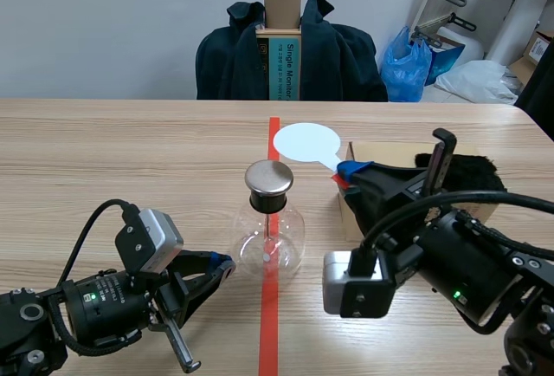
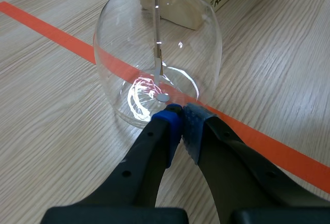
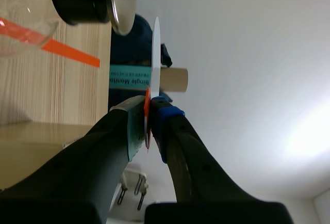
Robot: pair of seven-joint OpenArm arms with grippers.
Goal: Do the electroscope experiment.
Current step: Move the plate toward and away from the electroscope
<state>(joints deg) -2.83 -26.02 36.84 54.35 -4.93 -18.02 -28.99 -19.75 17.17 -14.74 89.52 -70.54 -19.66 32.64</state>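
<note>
Electroscope (image 1: 270, 224), box (image 1: 385, 151) beside — white disc (image 1: 305, 143) in right hand (image 3: 150, 111)

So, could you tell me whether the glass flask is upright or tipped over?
Upright: the flask stands on its base, its metal cap on top.

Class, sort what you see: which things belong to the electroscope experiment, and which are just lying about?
Belong: glass flask, its metal cap, white disc, probably the black fur.
Lying about: dark jacket, blue bag.
</note>
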